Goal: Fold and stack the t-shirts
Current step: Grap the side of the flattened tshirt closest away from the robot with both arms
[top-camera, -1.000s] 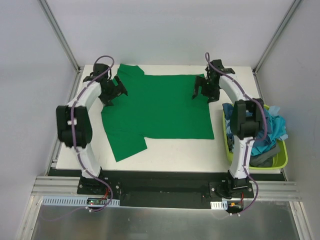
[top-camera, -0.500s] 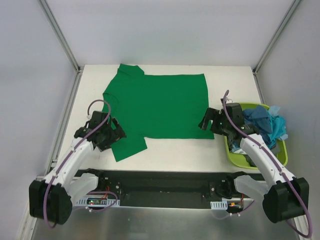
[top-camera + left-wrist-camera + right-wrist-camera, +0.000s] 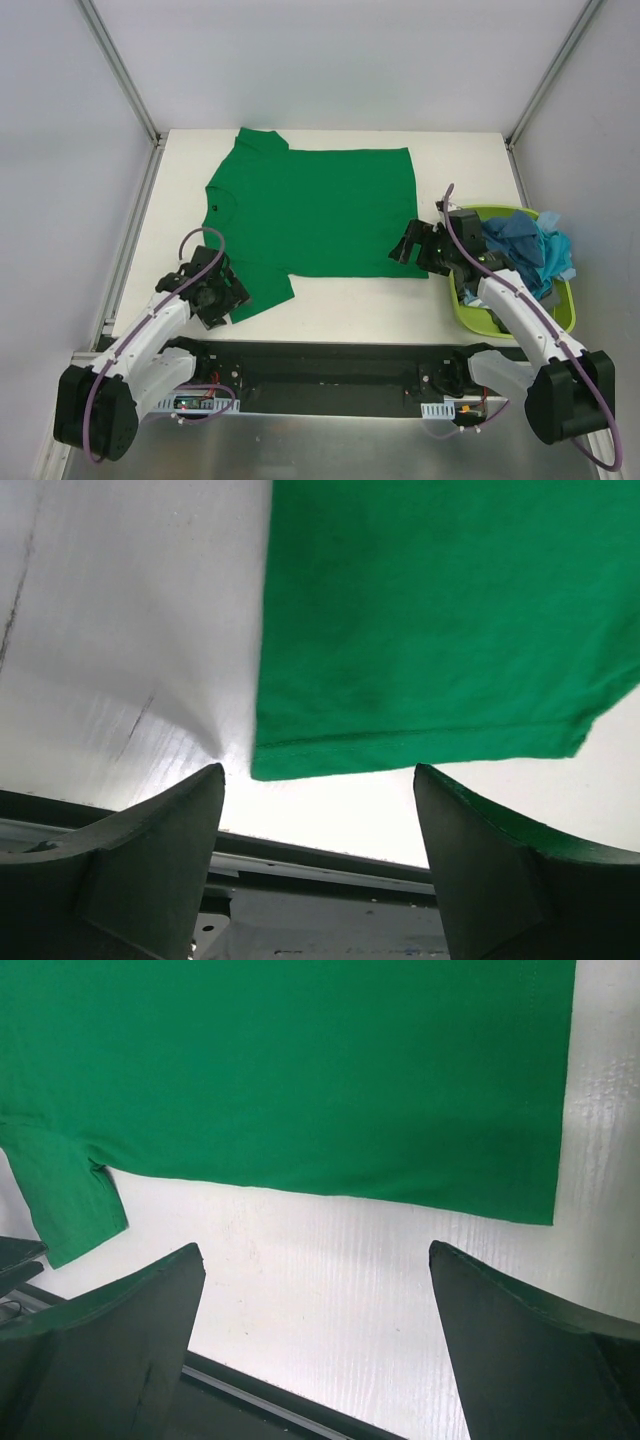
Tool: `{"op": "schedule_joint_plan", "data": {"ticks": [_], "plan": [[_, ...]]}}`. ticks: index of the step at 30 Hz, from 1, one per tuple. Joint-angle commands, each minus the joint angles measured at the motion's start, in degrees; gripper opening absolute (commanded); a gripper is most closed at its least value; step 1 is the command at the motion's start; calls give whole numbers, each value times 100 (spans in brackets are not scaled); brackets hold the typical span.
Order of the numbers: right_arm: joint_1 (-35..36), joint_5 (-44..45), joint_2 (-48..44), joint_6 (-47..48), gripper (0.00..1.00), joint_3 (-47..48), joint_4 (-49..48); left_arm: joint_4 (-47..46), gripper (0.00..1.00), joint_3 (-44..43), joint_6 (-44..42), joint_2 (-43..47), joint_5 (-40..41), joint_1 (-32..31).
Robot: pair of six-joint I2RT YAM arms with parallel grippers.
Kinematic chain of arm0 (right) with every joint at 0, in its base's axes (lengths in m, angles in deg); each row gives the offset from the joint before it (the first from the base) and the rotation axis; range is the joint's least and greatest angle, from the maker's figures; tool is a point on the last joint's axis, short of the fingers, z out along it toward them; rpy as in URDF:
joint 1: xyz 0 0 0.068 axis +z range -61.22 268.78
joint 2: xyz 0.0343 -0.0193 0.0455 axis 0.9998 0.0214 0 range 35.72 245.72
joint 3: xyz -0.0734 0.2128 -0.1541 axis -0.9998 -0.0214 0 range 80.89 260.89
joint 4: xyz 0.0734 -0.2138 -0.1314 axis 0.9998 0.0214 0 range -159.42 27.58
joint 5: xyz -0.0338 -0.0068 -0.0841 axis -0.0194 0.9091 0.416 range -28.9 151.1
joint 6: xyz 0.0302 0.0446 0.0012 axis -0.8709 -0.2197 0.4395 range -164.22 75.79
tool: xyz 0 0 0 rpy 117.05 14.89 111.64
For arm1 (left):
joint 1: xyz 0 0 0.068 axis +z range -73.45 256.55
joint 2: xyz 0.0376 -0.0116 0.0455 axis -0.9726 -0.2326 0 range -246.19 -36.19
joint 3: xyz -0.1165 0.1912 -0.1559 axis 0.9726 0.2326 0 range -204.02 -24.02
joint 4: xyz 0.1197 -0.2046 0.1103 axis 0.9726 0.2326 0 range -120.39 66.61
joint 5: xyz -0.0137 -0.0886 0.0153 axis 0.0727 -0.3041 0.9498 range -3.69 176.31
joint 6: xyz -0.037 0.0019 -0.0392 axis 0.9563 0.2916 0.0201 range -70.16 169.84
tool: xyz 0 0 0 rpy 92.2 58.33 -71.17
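Green t-shirt point(image 3: 320, 210) flat; bare worktop point(image 3: 350, 300) strip along near edge; left hand point(image 3: 228, 296) and right hand point(image 3: 408, 247) gape wide, empty

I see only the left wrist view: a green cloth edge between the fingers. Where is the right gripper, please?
Observer: The right gripper hangs open over the near right corner of the green t-shirt, holding nothing.
Operator: Does the whole shirt lie flat?
Observer: Yes, it is spread flat on the table, collar toward the left.
Operator: Are there other shirts?
Observer: Yes, blue and turquoise shirts are heaped in the lime basket at the right.
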Motion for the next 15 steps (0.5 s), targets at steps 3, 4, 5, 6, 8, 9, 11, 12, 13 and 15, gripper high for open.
{"op": "schedule_joint_plan", "data": {"ticks": [3, 4, 5, 6, 8, 9, 11, 12, 13, 15], "plan": [[-21, 73, -79, 45, 96, -107, -94, 45, 65, 18, 236, -512, 490, -114], [-12, 99, -96, 54, 96, -125, -86, -25, 62, 27, 245, -609, 507, -115], [-12, 100, -105, 62, 96, -142, -77, -95, 58, 27, 237, -705, 455, -115], [-21, 117, -114, 80, 96, -151, -59, -157, 56, 18, 202, -793, 376, -115], [-21, 205, -141, 97, 96, -160, 2, -166, 56, 0, 175, -926, 366, -115], [-21, 257, -167, 106, 96, -169, 37, -166, 56, 26, 192, -935, 402, -115], [-21, 328, -176, 133, 96, -169, 64, -219, 52, 71, 219, -944, 507, -115], [-12, 346, -176, 141, 96, -160, 90, -271, 51, 71, 210, -970, 473, -115], [-21, 363, -193, 142, 96, -160, 108, -315, 49, 62, 184, -1005, 411, -115], [-21, 407, -220, 150, 96, -169, 125, -429, 45, 53, 140, -1119, 314, -115]]}}
